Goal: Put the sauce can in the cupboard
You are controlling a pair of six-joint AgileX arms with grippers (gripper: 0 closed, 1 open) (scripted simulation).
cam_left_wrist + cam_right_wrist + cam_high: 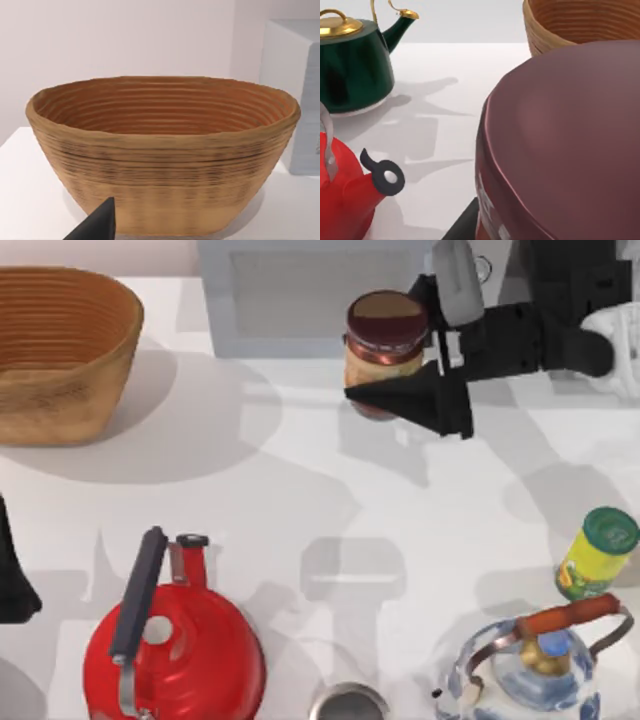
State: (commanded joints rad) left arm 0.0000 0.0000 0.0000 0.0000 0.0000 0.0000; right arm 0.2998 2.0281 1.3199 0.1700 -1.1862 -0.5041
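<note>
White table (pixel 300 500), right claw (pixel 425 345) gripping sauce can (pixel 385 340), before cupboard (pixel 310 295)

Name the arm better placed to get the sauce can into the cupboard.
Right. The right gripper is shut on the sauce can, holding it just in front of the cupboard. The left gripper sits at the table's left edge, facing the basket.

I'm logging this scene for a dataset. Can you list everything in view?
sauce can: 1, maroon lid, orange label, held before cupboard
cupboard: 1, grey, back middle
basket: 1, tan woven, back left
red kettle: 1, front left
green kettle: 1, gold lid, right wrist view
patterned kettle: 1, blue-white, front right
yellow-green container: 1, green lid, right
metal cup: 1, front edge
right gripper: black, clamps can
left gripper: black, faces basket
</note>
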